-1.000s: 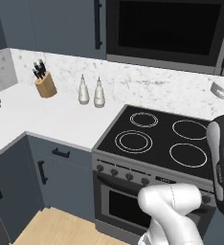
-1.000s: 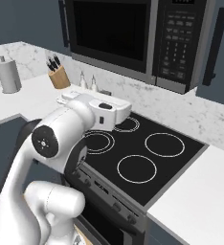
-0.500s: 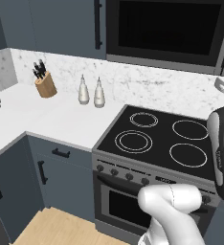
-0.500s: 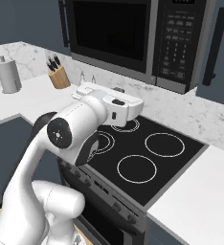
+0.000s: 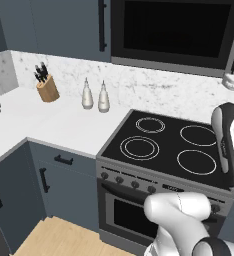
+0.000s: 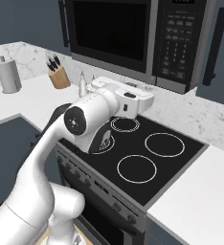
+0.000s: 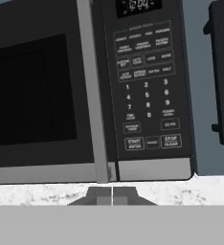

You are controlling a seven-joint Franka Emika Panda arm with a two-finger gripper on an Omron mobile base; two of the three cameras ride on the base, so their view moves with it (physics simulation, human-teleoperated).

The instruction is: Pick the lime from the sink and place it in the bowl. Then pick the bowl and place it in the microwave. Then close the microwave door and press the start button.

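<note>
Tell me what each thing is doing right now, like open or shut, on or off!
microwave door: shut, window dark
microwave: clock display lit
claw: fingertips together, shut, holding nothing, pointed at the control strip
stovetop: rings dark, nothing on them
oven door: shut
lower cabinet doors: shut

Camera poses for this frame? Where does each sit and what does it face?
Left base view: behind-left, facing the black four-ring stovetop; white arm lower right.
Right base view: behind-right, facing the same stovetop and the grey steel microwave; arm lower left.
Hand view: on the hand, facing the microwave's black control strip; end effector at bottom.
</note>
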